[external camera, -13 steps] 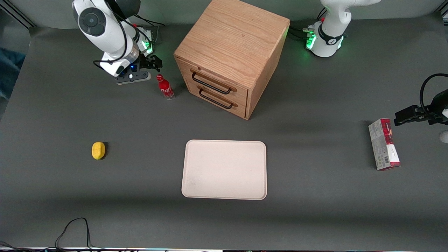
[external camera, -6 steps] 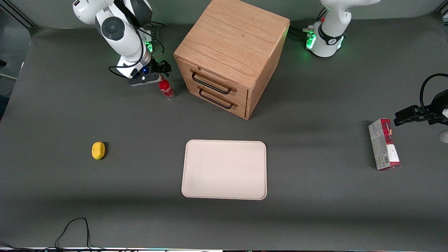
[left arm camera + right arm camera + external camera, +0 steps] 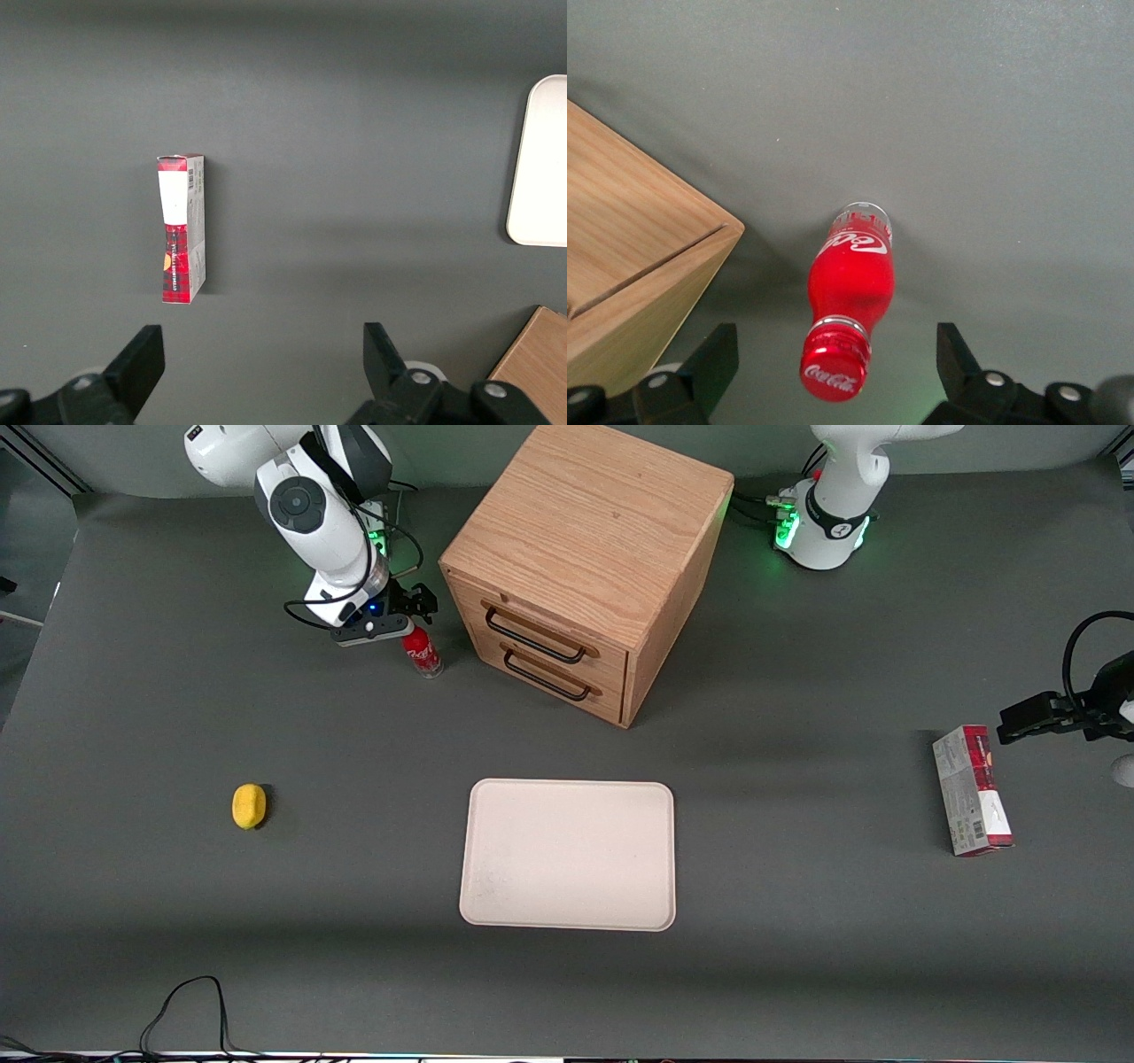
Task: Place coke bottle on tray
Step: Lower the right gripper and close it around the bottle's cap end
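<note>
The gripper (image 3: 403,622) hangs right above the bottle (image 3: 423,654), over its cap. Its fingers are spread wide, one on each side, and they do not touch the bottle. The bottle stands upright on the table (image 3: 797,921), just beside the drawer box (image 3: 580,558) and farther from the front camera than the tray (image 3: 567,855).

In the front view, going across, there is a yellow lemon (image 3: 249,806) toward the working arm's end, then the tray with nothing on it, then a carton (image 3: 972,790) toward the parked arm's end.

The right wrist view looks down on the bottle (image 3: 849,301) between the two fingers (image 3: 713,359). It shows the cap top, which the front view hides. A corner of the drawer box (image 3: 629,266) is close by.

The cap and the bottle's side have white Coca-Cola writing. The left wrist view shows the carton (image 3: 182,227), but its print is too small to read.
</note>
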Controlling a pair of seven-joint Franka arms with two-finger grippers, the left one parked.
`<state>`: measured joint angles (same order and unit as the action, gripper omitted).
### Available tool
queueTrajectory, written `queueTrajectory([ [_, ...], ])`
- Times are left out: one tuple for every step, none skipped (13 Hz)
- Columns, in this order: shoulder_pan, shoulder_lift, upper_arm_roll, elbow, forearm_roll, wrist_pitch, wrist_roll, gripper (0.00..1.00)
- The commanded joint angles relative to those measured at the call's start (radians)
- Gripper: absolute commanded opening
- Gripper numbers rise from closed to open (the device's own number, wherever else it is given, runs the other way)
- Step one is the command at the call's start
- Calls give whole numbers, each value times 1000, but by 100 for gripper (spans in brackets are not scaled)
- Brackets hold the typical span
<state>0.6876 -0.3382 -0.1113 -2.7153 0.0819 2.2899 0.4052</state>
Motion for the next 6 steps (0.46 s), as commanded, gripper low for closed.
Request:
queueTrajectory([
  [13, 10, -4, -1, 2, 23, 23, 80],
  [13, 10, -4, -1, 2, 22, 23, 58],
  [13, 10, -4, -1, 2, 22, 23, 35],
  [13, 10, -4, -1, 2, 22, 23, 17],
  [13, 8, -4, -1, 2, 22, 23, 6],
  [13, 10, -4, -1, 2, 22, 23, 4],
])
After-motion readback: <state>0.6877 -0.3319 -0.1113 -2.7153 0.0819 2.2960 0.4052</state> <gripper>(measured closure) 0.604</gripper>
